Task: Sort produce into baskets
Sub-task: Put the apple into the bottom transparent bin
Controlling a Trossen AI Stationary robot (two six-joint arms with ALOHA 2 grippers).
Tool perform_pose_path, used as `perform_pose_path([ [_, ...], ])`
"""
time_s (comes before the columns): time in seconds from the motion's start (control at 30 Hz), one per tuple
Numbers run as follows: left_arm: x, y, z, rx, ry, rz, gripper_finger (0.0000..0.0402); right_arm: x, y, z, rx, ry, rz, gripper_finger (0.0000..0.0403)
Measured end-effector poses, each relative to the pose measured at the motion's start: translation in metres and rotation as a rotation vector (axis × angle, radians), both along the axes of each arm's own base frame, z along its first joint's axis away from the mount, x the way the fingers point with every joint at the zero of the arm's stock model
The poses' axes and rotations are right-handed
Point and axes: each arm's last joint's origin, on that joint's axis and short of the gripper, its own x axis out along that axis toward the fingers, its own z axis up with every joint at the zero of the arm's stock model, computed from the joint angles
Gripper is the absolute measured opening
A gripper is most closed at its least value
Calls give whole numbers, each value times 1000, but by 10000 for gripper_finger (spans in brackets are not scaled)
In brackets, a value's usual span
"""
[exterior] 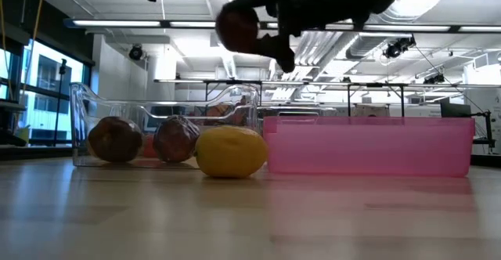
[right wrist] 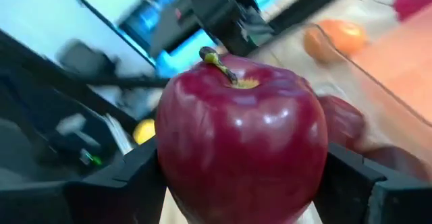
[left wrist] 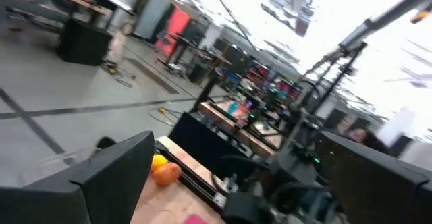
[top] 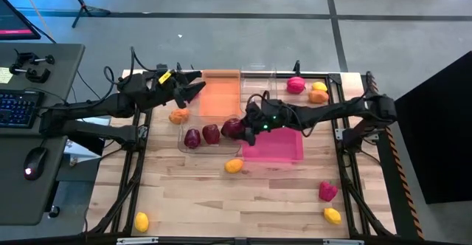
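My right gripper [top: 239, 128] reaches in from the table's right and is shut on a dark maroon apple [right wrist: 239, 133]. The apple hangs high over the right end of a clear basket [top: 184, 143], beside the pink basket [top: 274, 147]. Two maroon pieces of produce [top: 193, 137] [top: 212, 133] rest on that clear basket's floor. My left gripper [top: 193, 88] hovers open at the left edge of the orange basket [top: 220, 96], with nothing between its fingers [left wrist: 101, 177]. A second clear basket [top: 258, 77] stands at the far edge. My right gripper pinches the apple's two opposite sides [right wrist: 165, 150] between its two fingers [right wrist: 351, 177]. The fingers come nearly level from the table's right, tipped slightly down. The apple sits upright with its stem [right wrist: 217, 62] up, lifted clear of table and baskets [exterior: 237, 29].
Loose produce lies around the baskets: an orange piece [top: 178, 115] at their left, a yellow-orange one [top: 234, 166] by the pink basket, and pink, yellow and orange ones [top: 296, 85] at the far right. More lies near the front right [top: 327, 191] [top: 332, 215] and front left [top: 141, 221].
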Motion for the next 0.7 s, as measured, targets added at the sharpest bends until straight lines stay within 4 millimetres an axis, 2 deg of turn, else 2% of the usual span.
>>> perform_pose_path([
  [0.17, -7, -4, 5, 28, -23, -107, 395, 8, -2, 5, 113, -19, -80, 282],
  [0.3, -18, -9, 12, 114, -42, -164, 395, 8, -1, 5, 93, -22, -92, 283],
  [0.5, -32, -11, 16, 165, -32, -161, 395, 8, -2, 7, 215, -31, -131, 284],
  [0.7, -33, -12, 16, 141, -33, -165, 395, 9, 2, 10, 235, -59, -123, 302],
])
